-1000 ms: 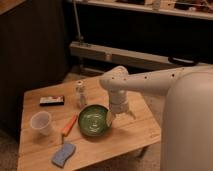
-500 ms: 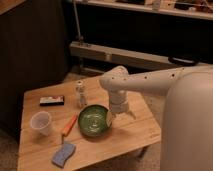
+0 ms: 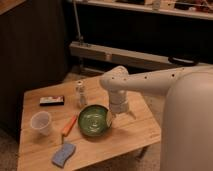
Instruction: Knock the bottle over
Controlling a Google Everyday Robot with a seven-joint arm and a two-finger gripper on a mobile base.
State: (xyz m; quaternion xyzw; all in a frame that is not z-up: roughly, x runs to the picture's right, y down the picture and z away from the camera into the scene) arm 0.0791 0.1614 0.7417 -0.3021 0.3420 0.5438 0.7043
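Note:
The bottle (image 3: 80,93) is small, slim and whitish with a capped neck. It stands upright near the middle of the wooden table (image 3: 135,131), behind the green bowl (image 3: 94,120). My white arm reaches in from the right. My gripper (image 3: 120,113) hangs low over the table at the bowl's right rim, to the right of and in front of the bottle, apart from it.
A translucent white cup (image 3: 41,122) stands at the left. An orange marker-like object (image 3: 69,125) lies beside the bowl. A blue sponge (image 3: 64,154) lies at the front. A flat black packet (image 3: 52,101) lies at the back left. A dark cabinet stands behind.

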